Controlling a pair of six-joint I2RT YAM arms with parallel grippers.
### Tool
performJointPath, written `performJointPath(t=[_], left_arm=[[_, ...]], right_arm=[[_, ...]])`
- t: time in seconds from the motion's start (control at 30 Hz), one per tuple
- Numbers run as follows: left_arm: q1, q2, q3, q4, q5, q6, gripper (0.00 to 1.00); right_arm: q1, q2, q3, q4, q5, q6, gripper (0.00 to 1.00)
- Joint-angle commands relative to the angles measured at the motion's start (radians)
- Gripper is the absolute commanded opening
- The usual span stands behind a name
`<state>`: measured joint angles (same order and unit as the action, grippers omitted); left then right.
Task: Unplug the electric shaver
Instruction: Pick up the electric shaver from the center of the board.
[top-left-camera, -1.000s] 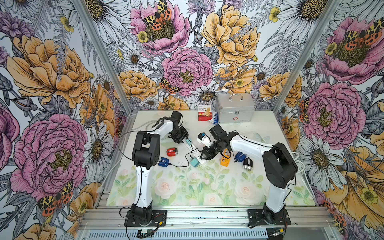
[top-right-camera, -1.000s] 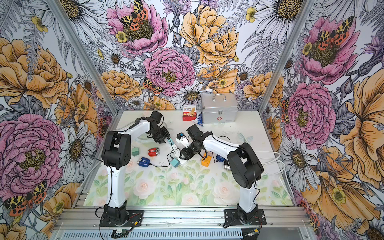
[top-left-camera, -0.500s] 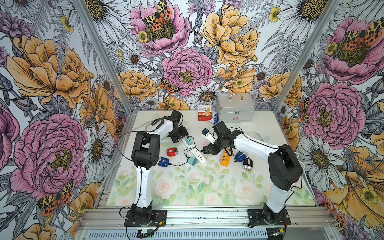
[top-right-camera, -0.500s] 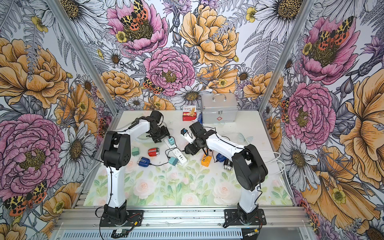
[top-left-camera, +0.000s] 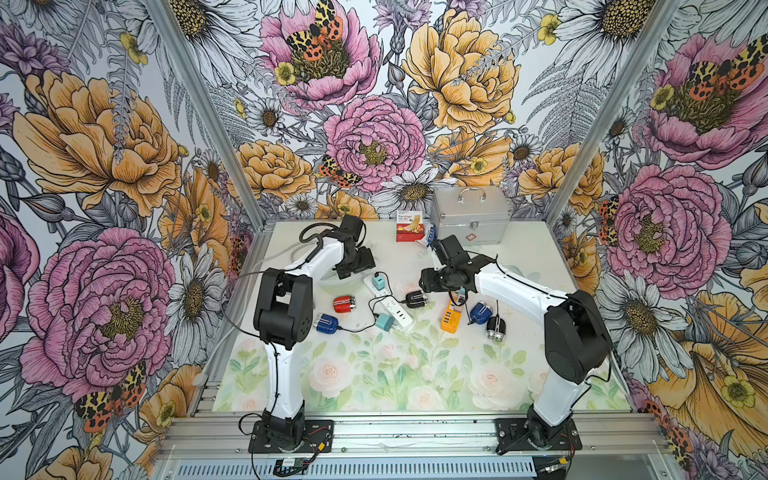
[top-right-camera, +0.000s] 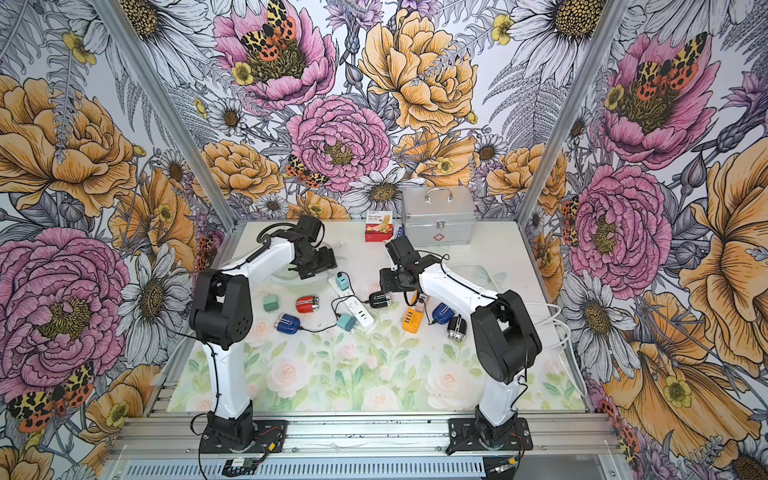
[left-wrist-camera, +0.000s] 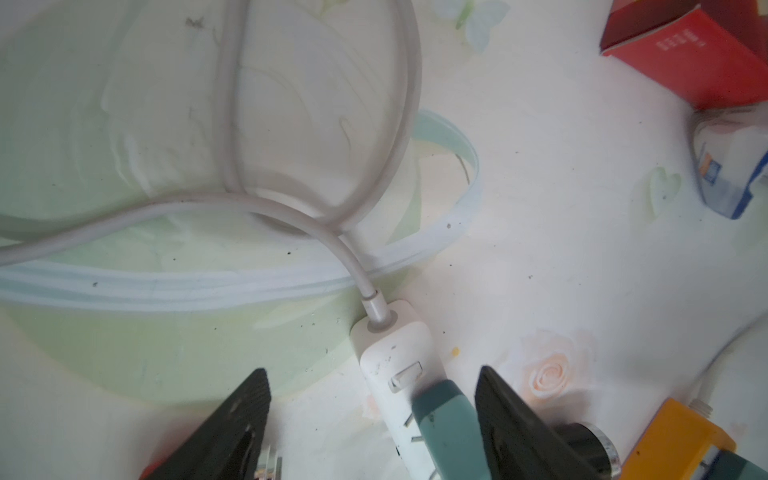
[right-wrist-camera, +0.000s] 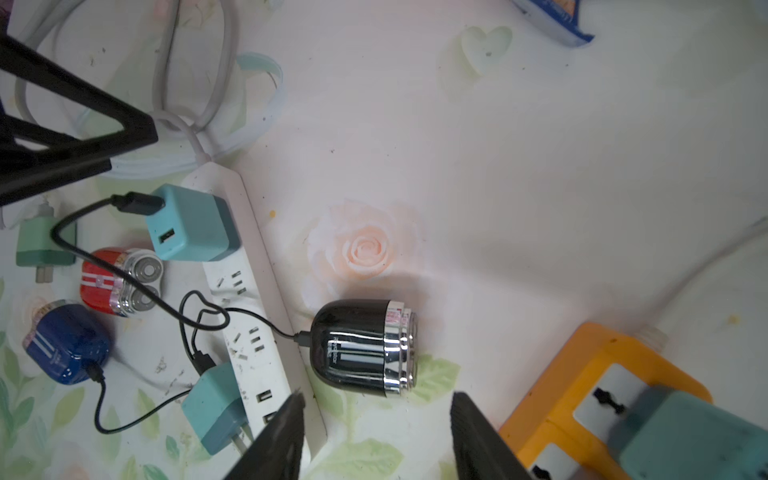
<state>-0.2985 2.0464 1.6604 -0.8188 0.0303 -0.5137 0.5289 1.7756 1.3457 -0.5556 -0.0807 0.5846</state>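
While my left gripper (left-wrist-camera: 372, 374) and right gripper (right-wrist-camera: 377, 398) both gape empty, I see bare table (right-wrist-camera: 540, 166) beyond the right fingers. White power strip (right-wrist-camera: 249, 270) flanks one finger, orange socket block (right-wrist-camera: 582, 374) the other. The black shaver (right-wrist-camera: 357, 347), cord attached, lies just ahead between them.

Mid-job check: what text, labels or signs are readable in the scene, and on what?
"Bandage" on the red box; its smaller print is too small to read.
Red cross sign on the silver case front.
Lettering on the black shaver: too blurred to read.
Print on the blue-white packet: too blurred.
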Motion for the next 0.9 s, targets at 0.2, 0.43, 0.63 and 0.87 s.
performJointPath(t=[0.2,0.43,0.63,0.87], left_arm=[[-0.023,-0.101,-0.043,0.008,-0.17,0.115,0.81],[-0.032,-0.157,-0.036,0.008,-0.231,0.146,0.83],[-0.024,-0.19,-0.051,0.01,-0.233,0.154,0.84],[-0.031,-0.217,-0.067,0.011,-0.31,0.217,0.84]], right_arm=[[0.032,0.048,0.116,-0.138,0.023,0.636,0.59],[0.065,0.133,0.24,-0.286,0.062,0.812,0.61],[0.096,0.203,0.293,-0.354,0.061,0.946,0.63],[0.095,0.285,0.338,-0.39,0.075,1.034,0.69]])
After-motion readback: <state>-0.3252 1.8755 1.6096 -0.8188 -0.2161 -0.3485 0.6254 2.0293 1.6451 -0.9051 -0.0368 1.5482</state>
